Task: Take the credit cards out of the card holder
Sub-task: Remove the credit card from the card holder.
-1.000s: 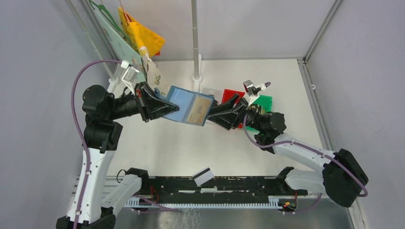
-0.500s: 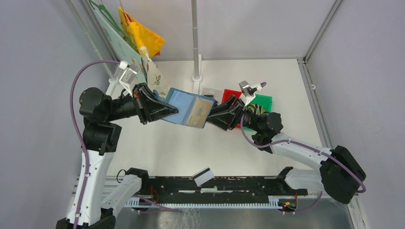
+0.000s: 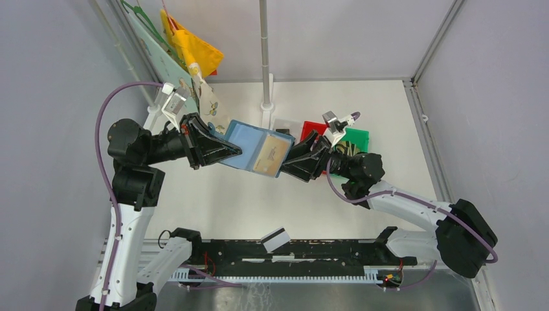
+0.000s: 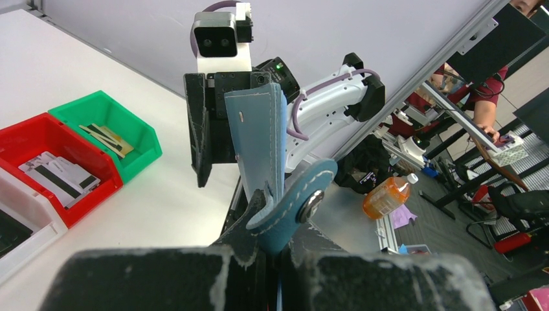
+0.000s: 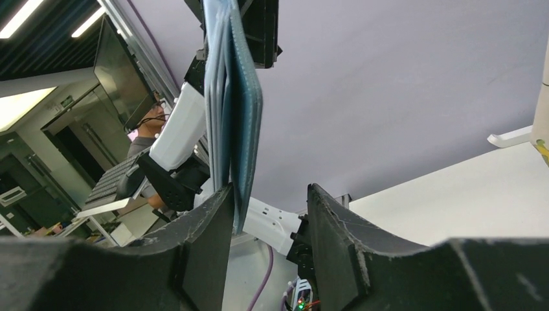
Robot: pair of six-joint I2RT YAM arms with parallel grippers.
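The teal-blue card holder hangs open in the air over the table's middle, with a gold credit card showing in its right pocket. My left gripper is shut on the holder's left edge, beside the snap tab. My right gripper is open, and the holder's right edge hangs between its fingers, close against the left finger. A grey card with a dark stripe lies on the front rail.
A red bin holding grey cards, a green bin holding gold cards and a white bin stand behind the right gripper. A pole rises at the back. Hangers and yellow cloth are at the back left.
The left arm has stayed almost still with the holder. The right gripper has moved slightly left, its jaws having narrowed and then widened again round the holder's edge.
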